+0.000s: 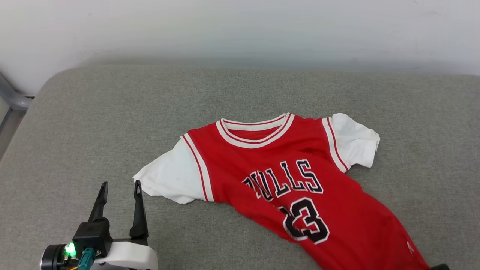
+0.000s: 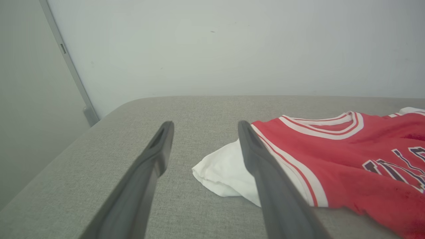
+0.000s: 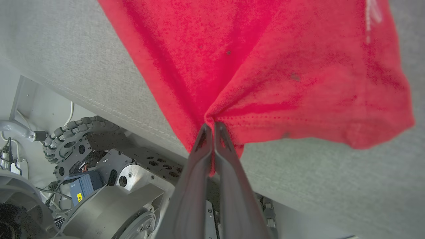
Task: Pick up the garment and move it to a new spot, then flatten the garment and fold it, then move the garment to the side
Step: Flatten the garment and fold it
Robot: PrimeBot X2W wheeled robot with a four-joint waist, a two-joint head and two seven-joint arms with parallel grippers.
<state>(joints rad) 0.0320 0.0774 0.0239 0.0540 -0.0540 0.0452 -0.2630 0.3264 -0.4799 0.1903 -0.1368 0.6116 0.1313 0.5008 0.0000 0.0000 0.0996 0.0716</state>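
Nearest, the right end effector (image 3: 212,126) was clamped on the hem (image 3: 265,120) of the garment (image 1: 285,180), which lay rumpled on the tabletop (image 1: 93,123), while the left end effector (image 1: 120,183) gaped empty near a sleeve (image 1: 168,172), so moving, flattening and folding seemed left

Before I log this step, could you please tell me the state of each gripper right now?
Left gripper: open, holding nothing.
Right gripper: closed, pinching the red Bulls jersey at its hem.
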